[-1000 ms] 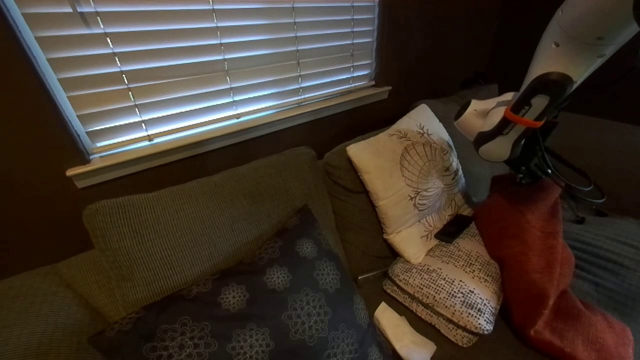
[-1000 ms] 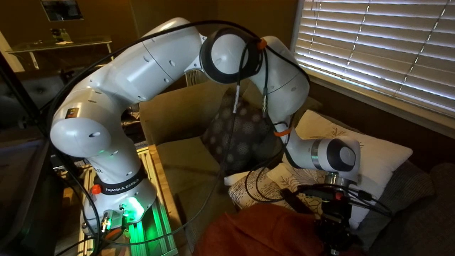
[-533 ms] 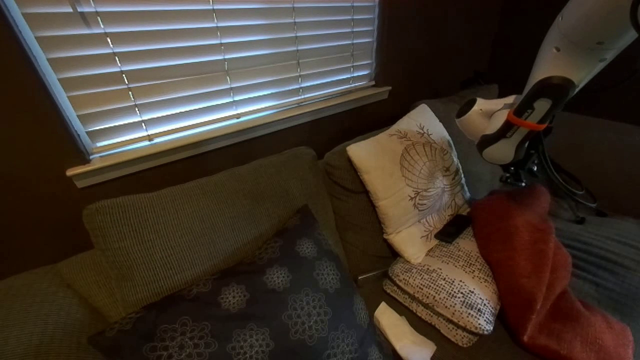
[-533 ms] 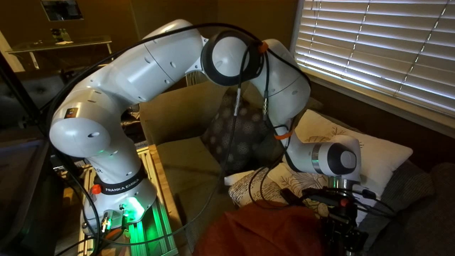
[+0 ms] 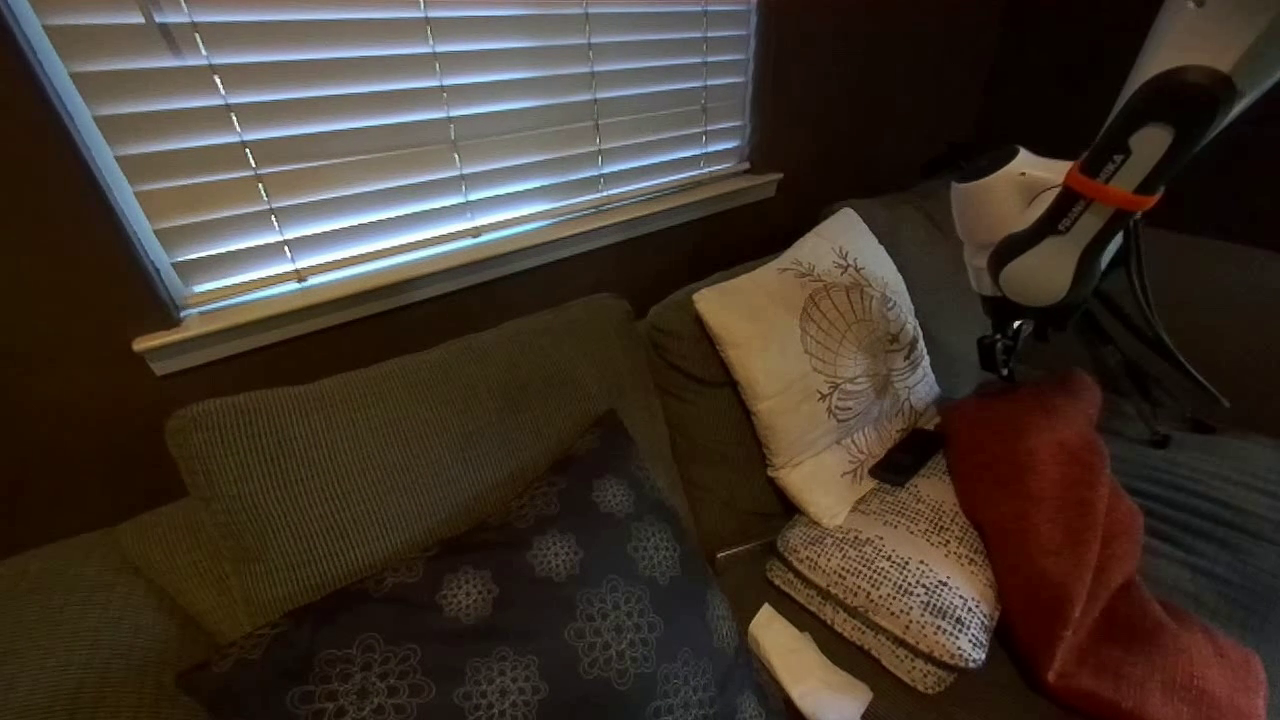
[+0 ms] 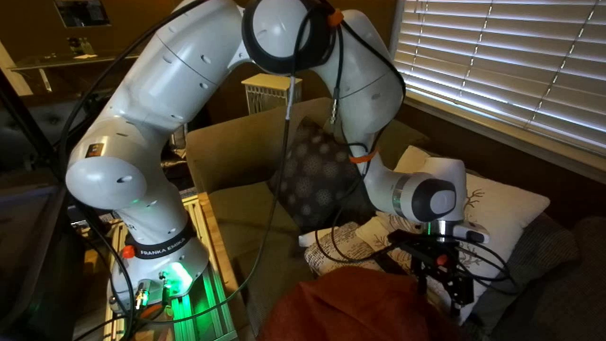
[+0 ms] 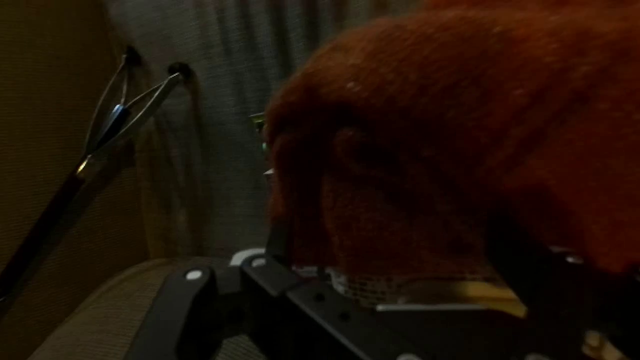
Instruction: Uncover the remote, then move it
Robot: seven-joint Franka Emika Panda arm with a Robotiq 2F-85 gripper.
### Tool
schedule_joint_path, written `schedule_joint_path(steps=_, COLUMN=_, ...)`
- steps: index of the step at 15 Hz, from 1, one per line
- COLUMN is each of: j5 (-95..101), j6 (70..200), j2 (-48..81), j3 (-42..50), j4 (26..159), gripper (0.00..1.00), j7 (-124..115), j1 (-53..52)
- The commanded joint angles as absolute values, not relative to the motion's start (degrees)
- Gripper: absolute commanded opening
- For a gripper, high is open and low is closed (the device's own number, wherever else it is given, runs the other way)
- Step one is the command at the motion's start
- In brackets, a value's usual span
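In this dim room the sofa (image 6: 236, 213) serves as my counter. Nearest, the red blanket (image 6: 350, 305) bulges close by my jaws, which stand wide, gripping nothing I can see. Lying so near, its fold could get pinched and dragged over the remote (image 5: 906, 458), bare just beside it, toward the counter's back edge. The speckled cushion (image 5: 900, 570) lies below; the leaning shell pillow (image 5: 850, 350) behind could block my approach.

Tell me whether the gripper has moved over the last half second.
Yes. In an exterior view the gripper has shifted up and to the left in the picture, judged against the window blinds, which stayed put.
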State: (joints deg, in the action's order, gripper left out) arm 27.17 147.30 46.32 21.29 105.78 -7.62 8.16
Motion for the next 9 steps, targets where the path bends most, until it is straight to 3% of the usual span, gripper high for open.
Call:
schedule_joint_path(steps=1, j5=19.11, j6=144.11, j2=37.84, j3=16.50, j4=115.66, gripper=1.00, j7=-6.02, j1=9.12)
schedule_joint_path(steps=9, j5=-3.46, j6=141.23, j2=35.63, j3=7.09, j4=116.98, gripper=1.00, j7=-8.12, j1=12.40)
